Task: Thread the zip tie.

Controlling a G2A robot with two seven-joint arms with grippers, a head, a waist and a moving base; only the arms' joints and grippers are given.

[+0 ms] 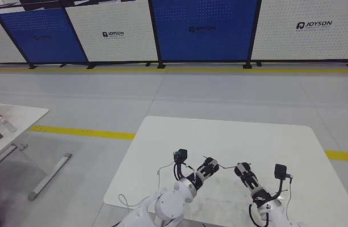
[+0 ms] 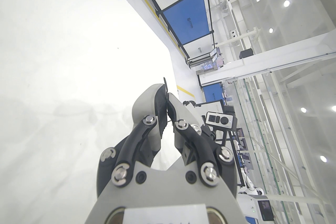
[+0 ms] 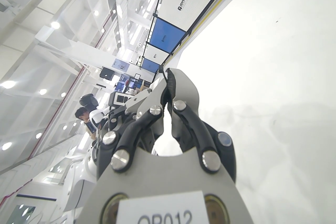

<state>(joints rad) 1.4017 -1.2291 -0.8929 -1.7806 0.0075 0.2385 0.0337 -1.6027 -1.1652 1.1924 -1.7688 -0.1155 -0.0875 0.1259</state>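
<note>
**Left pincer (image 2: pixel 167 93) and right pincer (image 3: pixel 168 78), both clenched on the zip tie (image 1: pixel 226 167)**

From above, you see your two pincers facing each other tip to tip over the near part of the white table (image 1: pixel 230 133). They sit near each other, and the thin black zip tie spans the short gap between them. At your left wrist, the jaws are pressed together on the strap, and a short black end sticks out just past their tips. At your right wrist, the jaws meet on the strap likewise, with a black end standing out beyond them. You cannot tell which end carries the head.
</note>
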